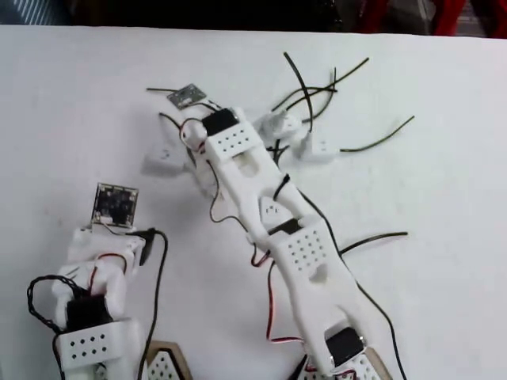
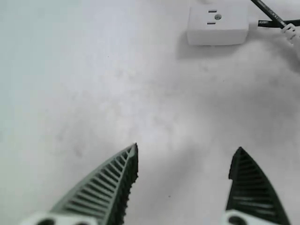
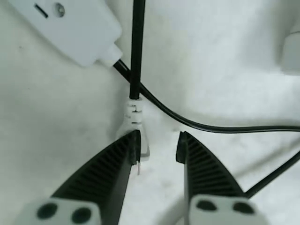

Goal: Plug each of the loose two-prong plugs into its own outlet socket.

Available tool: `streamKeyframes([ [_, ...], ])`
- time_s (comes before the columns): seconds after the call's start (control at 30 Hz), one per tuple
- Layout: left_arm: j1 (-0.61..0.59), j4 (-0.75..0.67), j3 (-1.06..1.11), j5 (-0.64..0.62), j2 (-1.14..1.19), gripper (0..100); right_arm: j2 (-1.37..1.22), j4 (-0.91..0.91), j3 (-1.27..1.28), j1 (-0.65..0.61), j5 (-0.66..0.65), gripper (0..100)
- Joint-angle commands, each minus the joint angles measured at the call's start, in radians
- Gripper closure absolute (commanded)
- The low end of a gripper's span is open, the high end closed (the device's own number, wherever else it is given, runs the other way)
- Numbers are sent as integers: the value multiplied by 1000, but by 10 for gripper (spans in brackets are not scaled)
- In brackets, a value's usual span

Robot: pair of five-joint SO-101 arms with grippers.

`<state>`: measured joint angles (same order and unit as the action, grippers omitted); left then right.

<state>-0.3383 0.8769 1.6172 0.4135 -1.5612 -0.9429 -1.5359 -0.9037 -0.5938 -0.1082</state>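
In the right wrist view, a white two-prong plug on a black cord lies on the table between my right gripper's fingers, against one of them. That gripper is open around it. A white outlet socket with its own black cord lies just beyond. My left gripper hangs open over bare table, holding nothing, with a white outlet socket well ahead of it. From above, the right arm stretches to the table's middle among white outlets; the left arm stays near the front left.
Several loose black cords sprawl across the back right of the white table. Another white block sits at the edge of the right wrist view. Bare table lies at the far left and right.
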Motion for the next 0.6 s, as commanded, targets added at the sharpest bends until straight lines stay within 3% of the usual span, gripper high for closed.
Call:
streamKeyframes([
  [0.0,-5,-20,-6,6,-8,688,-35,-53,-104,-13,-3,869],
  [0.27,-5,-20,-6,6,-8,688,-107,-179,-250,-73,54,869],
  [0.57,-5,-20,-6,6,-8,689,-128,-180,-253,-81,81,873],
])
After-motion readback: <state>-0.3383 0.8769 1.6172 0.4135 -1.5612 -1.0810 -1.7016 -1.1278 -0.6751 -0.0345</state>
